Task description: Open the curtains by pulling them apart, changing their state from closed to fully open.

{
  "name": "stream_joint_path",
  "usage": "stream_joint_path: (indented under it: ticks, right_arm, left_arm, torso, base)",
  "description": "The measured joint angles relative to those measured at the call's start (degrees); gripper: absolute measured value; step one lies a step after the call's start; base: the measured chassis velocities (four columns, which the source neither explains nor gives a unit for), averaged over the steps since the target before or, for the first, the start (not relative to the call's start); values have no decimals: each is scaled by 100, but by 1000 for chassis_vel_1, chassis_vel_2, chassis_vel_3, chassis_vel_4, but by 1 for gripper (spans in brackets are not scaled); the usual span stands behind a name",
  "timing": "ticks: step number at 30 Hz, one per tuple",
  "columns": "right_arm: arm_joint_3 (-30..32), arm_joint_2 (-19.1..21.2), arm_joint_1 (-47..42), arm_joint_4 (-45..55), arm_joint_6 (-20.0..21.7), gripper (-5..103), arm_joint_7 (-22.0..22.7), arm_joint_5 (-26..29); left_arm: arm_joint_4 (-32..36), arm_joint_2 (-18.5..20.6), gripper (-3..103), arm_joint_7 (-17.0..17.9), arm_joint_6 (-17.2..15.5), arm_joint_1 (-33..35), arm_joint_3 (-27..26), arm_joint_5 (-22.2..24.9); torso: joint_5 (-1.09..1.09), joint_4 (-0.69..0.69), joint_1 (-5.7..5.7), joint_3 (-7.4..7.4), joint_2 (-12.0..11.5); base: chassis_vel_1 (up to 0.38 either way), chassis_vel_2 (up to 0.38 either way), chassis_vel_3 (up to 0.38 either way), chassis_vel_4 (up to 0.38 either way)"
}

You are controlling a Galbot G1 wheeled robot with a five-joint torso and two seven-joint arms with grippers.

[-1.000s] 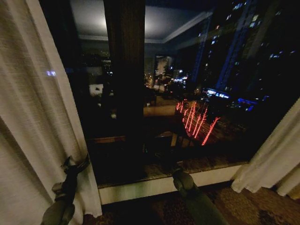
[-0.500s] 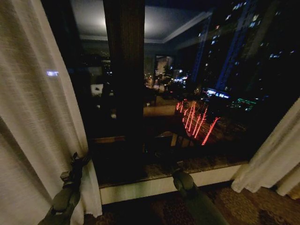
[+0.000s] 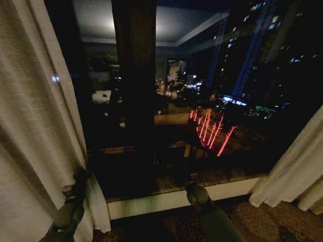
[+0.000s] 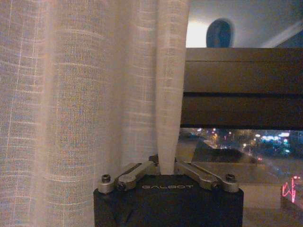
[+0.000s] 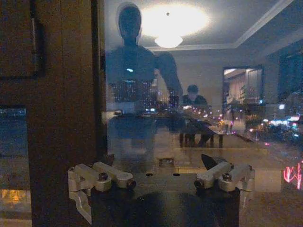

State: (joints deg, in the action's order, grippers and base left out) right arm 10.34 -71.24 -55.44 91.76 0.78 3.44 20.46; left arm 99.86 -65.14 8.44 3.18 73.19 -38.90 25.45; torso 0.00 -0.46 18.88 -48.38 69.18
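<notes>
Sheer cream left curtain [image 3: 30,126]: hangs at far left, pulled aside from the dark window [image 3: 202,91].
Left gripper [image 3: 79,177]: low at that panel's inner edge; fingers [image 4: 137,171] pinched closed on a fold of the fabric.
Window frame post [image 3: 133,75]: dark wood, mid-window.
Right gripper [image 5: 163,177]: near the sill, fingers spread, holding nothing.
Right curtain [image 3: 295,166]: gathered at far right.

Patterned carpet floor [image 3: 282,222] below the window, right curtain [image 3: 295,176] hem resting on it.
</notes>
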Motion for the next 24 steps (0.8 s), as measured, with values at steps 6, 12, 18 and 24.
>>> stream_joint_path:
  ticks: [6,12,18,24]
  right_arm:
    - [0,0,0,0,0,100,0,0]
    - [1,1,0,0,0,100,0,0]
    - [1,0,0,0,0,100,0,0]
    - [0,0,0,0,0,100,0,0]
  left_arm:
    - [19,-33,0,-1,36,32,0,-17]
    - [28,-41,0,-15,76,84,-26,-25]
    - [65,-19,0,-22,107,153,-118,-22]
    - [123,-16,0,-23,125,227,-196,-15]
  torso:
    - [0,-1,0,0,0]
    - [1,-1,0,0,-1]
    - [-1,0,-1,0,-1]
    - [0,0,0,1,-1]
  base:
    - [18,6,-16,-12]
    - [121,72,-140,-96]
    - [233,182,-247,-175]
    - [300,254,-317,-242]
